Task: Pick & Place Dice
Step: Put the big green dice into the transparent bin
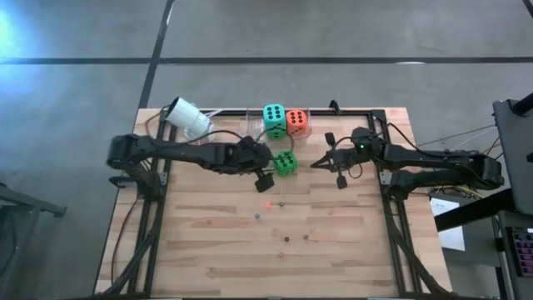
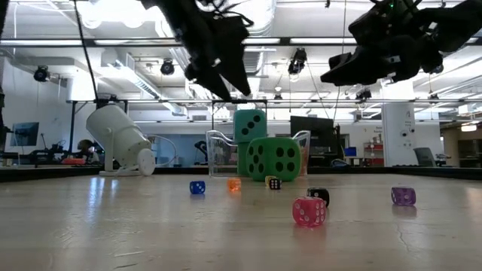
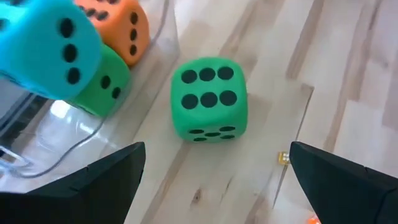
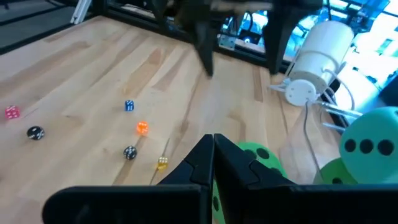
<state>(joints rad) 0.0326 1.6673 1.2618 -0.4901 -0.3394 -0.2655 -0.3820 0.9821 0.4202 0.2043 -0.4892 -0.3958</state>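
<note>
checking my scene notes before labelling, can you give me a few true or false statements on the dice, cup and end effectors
1. The left end effector is open above the loose green soft cube with black pips. True.
2. The right end effector is holding a small die. False: its fingers are shut on nothing.
3. The white plastic cup stands upright. False: it lies tipped on its side near the table's back left.
4. The teal soft cube and orange-red soft cube sit in the clear plastic container at the back. True.
5. All the tiny coloured dice are inside the container. False: they are scattered over the wooden table.
</note>
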